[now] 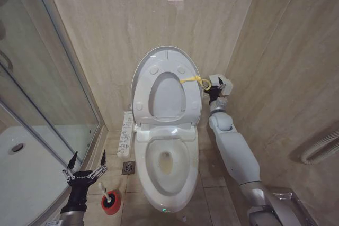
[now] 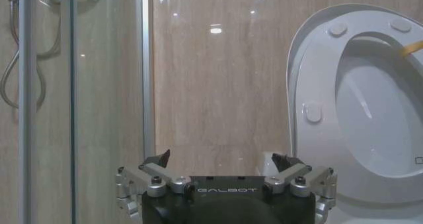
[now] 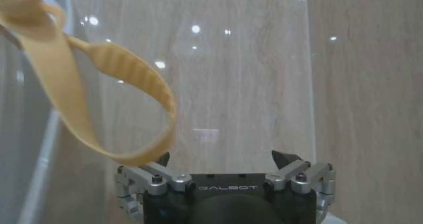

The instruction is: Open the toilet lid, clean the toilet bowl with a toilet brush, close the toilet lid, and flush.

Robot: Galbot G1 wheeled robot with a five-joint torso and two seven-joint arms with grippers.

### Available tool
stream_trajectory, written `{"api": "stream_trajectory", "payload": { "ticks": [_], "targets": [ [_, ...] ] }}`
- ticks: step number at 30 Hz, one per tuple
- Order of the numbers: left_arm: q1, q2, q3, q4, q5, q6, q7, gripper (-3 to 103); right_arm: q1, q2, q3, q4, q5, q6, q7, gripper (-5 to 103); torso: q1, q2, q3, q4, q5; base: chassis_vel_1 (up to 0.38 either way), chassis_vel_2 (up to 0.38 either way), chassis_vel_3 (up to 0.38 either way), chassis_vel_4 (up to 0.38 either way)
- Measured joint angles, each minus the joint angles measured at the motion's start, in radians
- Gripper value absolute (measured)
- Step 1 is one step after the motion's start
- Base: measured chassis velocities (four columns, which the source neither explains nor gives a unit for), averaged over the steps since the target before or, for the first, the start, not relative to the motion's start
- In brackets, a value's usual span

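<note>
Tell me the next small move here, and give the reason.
Probably lower the toilet lid with the right gripper. The toilet lid still stands raised against the wall, the toilet bowl is exposed, and that gripper is at the lid's yellow strap, with the brush in its red holder on the floor.
</note>
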Motion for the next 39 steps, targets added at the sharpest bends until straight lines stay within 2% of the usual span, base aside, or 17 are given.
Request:
{"api": "stream_trajectory", "payload": {
  "ticks": [8, 19, 26, 39],
  "targets": [
    [0.000, 0.000, 0.000, 0.000, 0.000, 0.000, 0.000, 100, -0.059, -0.034, -0.043, 0.072, 0.024, -0.008, 0.013, 100, 0.000, 0.000, 0.000, -0.0009, 0.0000, 0.000, 0.000, 0.000, 0.000],
    [0.000, 0.000, 0.000, 0.000, 0.000, 0.000, 0.000, 100, -0.214, -0.072, -0.079, 0.202, 0.011, -0.002, 0.022, 100, 0.000, 0.000, 0.000, 0.0006, 0.0002, 0.000, 0.000, 0.000, 0.000],
    [0.000, 0.000, 0.000, 0.000, 0.000, 0.000, 0.000, 100, -0.393, -0.121, -0.018, 0.333, 0.021, -0.011, 0.032, 100, 0.000, 0.000, 0.000, -0.0004, 0.0003, 0.000, 0.000, 0.000, 0.000],
    [0.000, 0.000, 0.000, 0.000, 0.000, 0.000, 0.000, 100, -0.699, -0.169, 0.112, 0.560, 0.077, -0.021, 0.034, 100, 0.000, 0.000, 0.000, -0.0001, 0.0003, 0.000, 0.000, 0.000, 0.000]
  ]
}}
